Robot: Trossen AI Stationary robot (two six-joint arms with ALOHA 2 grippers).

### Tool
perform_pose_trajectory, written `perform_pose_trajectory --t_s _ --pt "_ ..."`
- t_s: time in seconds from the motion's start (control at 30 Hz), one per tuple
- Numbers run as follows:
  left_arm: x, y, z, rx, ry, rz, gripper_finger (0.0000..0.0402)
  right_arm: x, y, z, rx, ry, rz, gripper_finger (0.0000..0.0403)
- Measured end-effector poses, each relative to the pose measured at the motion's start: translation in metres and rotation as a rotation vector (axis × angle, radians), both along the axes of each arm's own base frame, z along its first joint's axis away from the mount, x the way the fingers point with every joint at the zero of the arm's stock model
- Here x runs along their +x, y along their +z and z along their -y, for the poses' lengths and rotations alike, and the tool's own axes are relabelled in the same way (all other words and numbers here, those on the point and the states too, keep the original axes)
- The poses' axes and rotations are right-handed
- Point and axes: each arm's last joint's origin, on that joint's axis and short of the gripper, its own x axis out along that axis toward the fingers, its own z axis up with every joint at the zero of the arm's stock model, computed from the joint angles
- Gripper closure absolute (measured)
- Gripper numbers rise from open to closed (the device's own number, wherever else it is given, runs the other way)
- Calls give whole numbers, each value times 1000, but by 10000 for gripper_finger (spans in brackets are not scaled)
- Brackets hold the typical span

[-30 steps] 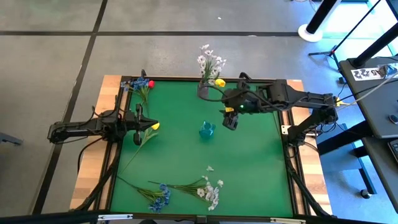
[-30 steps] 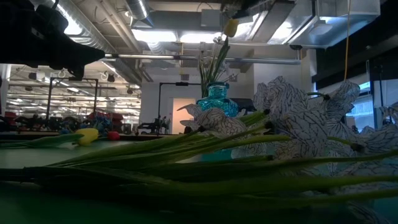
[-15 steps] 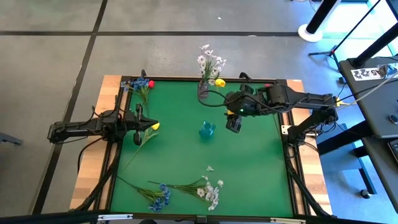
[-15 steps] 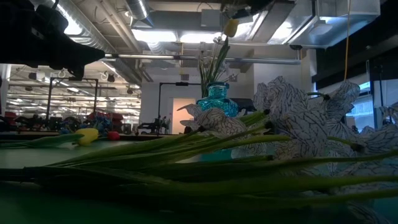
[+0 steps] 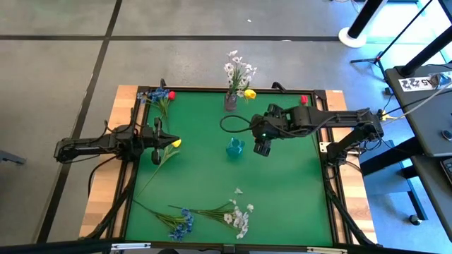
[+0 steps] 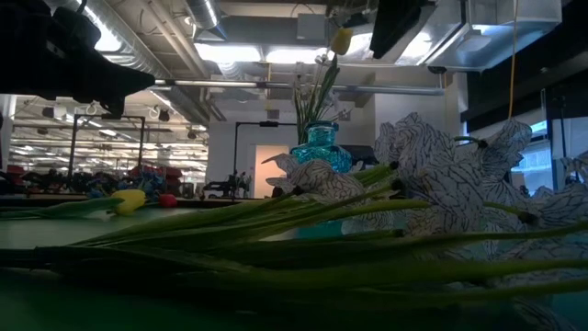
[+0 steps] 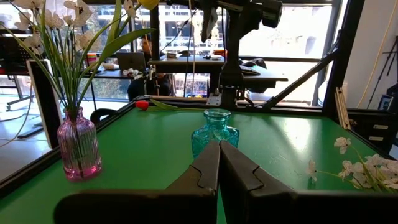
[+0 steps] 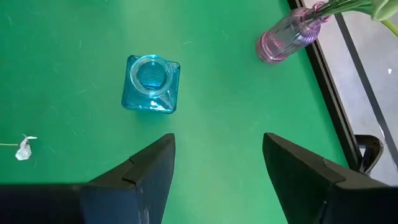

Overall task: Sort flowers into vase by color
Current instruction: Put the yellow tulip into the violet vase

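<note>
High view shows a green table top [image 5: 282, 197] in a black frame with wooden side strips, set on a grey floor crossed by dark lines; the low view looks across the table into a large room with ceiling ducts and strip lights. At the far left the left gripper [image 5: 161, 143] hovers high by the table's left edge, its jaws pressed together on nothing, as the left wrist view shows. Just behind it at the far left corner lie a red bud [image 5: 171, 94] and a blue bloom [image 5: 144, 96], stems running toward the near side. A yellow tulip [image 5: 176, 143] lies just beside the left fingertips, its stem slanting down and left toward the near edge. Along the near edge, blue clustered blooms [image 5: 182, 224] and white sprays [image 5: 240, 219] lie flat, their stems running leftward and blossoms to the right. At the far edge a pink glass vase [image 5: 230, 101] stands upright holding white sprays and a yellow bud [image 5: 249, 93], stems pointing up. Near the middle a blue glass vase [image 5: 235, 147] stands upright and empty. Just right of it the right gripper [image 5: 262, 147] hangs above the green surface, jaws spread wide and holding nothing. A second red bud [image 5: 304, 99] lies at the far right edge.
</note>
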Motion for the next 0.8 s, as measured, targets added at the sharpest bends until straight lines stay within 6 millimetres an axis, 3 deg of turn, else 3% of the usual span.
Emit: perform_pose_trajectory --t_s 0.8 --pt "0 0 0 0 0 0 401 -1 0 -1 40 12 -6 159"
